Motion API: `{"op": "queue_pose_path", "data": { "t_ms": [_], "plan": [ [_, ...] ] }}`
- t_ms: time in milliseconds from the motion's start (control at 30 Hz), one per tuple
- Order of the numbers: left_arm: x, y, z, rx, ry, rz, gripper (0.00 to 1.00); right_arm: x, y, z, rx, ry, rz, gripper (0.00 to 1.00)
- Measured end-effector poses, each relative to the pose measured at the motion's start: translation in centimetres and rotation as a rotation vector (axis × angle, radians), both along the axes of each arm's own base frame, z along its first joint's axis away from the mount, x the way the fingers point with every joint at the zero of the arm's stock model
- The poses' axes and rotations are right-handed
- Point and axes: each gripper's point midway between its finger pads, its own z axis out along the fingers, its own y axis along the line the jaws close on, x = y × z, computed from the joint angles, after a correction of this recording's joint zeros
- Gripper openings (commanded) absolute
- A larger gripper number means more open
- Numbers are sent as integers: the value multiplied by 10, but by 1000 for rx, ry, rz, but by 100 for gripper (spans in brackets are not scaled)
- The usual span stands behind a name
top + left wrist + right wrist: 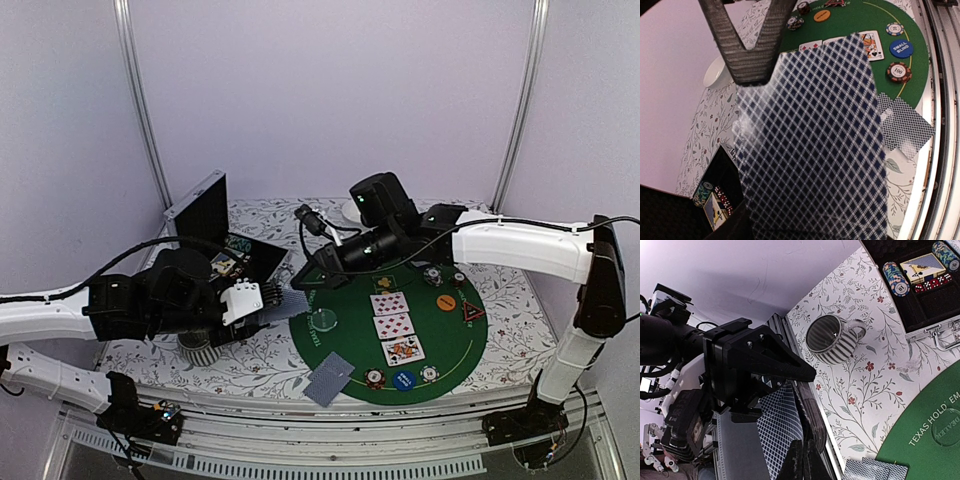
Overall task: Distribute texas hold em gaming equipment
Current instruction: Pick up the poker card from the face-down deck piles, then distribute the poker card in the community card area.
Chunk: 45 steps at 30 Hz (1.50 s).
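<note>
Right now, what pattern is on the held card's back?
Card: blue diamond lattice; left wrist view.

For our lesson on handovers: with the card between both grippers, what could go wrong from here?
1. The right gripper holds the card; the left gripper is part open, so an early release could drop it.
2. The mug stands close by the left arm and might get knocked.

A grey-blue-backed playing card [285,311] is spanning the gap between the left gripper [278,299] and right gripper [299,284], beside the green round felt mat [455,345]. Three face-up cards [393,325] are lying in a column on it.
</note>
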Motion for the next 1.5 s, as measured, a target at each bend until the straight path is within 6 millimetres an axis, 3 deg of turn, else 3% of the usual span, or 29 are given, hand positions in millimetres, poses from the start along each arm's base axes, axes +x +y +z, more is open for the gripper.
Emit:
{"op": "queue_pose_path", "data": {
  "t_ms": [333, 667, 800, 967, 1033, 1133, 1233, 1367, 1500],
  "plan": [
    [1, -1, 2, -6, -4, 2, 53, -1, -6, 34, 51, -56, -15, 2],
    [1, -1, 1, -6, -4, 2, 53, 5, -26, 72, 105, -132, -59, 2],
    [1, -1, 2, -6, -4, 1, 53, 32, -54, 86, 104, -183, -133, 2],
    [1, -1, 2, -7, -3, 1, 53, 110, -131, 96, 68, -304, -342, 2],
    [1, -1, 1, -6, -3, 1, 53, 135, -153, 85, 21, -353, -382, 2],
    [1, -1, 1, -5, -3, 1, 53, 156, -159, 54, -52, -393, -354, 2],
    [1, -1, 0, -2, -1, 1, 53, 176, -162, 10, -122, -379, -312, 2],
    [1, -1, -2, 3, 1, 1, 53, 203, -167, -64, -201, -290, -256, 2],
    [1, -2, -3, 8, 3, 2, 53, 211, -169, -119, -236, -225, -194, 2]
  ]
}}
